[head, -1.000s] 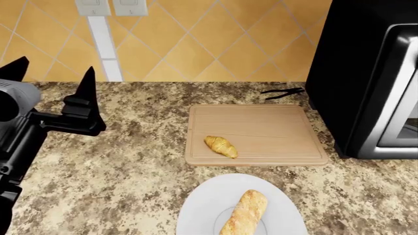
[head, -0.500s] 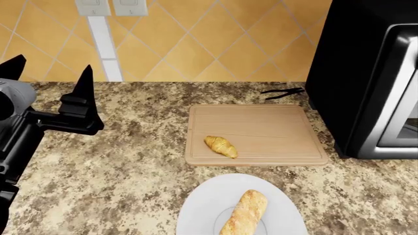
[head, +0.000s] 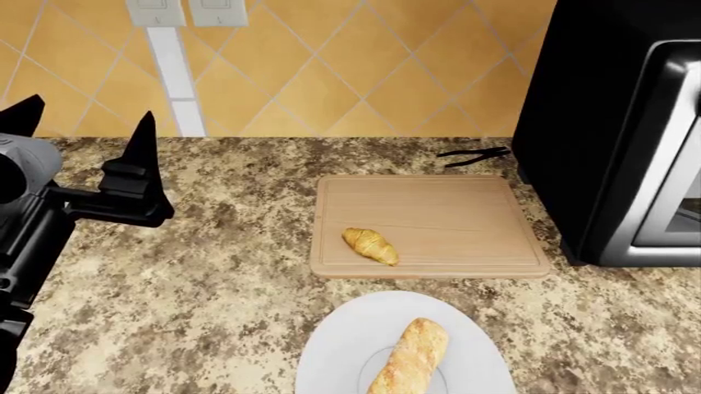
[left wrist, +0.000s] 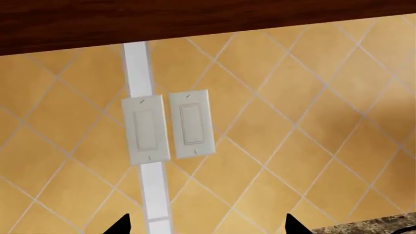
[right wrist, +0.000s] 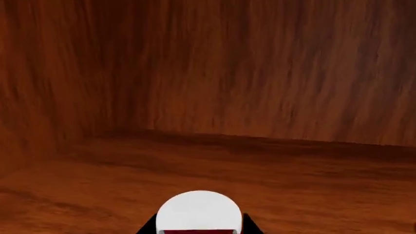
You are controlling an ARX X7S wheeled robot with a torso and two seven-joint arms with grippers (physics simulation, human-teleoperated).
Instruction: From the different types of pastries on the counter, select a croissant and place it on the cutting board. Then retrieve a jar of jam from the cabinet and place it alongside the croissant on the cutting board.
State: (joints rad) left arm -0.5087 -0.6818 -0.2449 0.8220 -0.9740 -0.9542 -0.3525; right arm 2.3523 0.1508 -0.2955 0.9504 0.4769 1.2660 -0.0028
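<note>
While the croissant (head: 370, 245) lies near the cutting board's (head: 460, 217) front-left corner, leaving bare wood alongside for the jam, reaching inside the wooden cabinet (right wrist: 260, 83) with the right gripper (right wrist: 198, 225). Jaws flank the jar of jam (right wrist: 198, 213), apparently pinching it, though contact sits at the frame's edge. Left gripper (head: 82, 135) spread wide, empty, raised over the counter (head: 219, 279) facing the wall switches (left wrist: 167, 126).

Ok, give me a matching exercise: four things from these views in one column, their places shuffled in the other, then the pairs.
Things:
1. croissant
2. long loaf
3. jar of jam
4. light switches

Places:
A. on the white plate
B. inside the wooden cabinet
C. on the tiled wall
D. on the cutting board

Pairs: 1-D, 2-A, 3-B, 4-C
</note>
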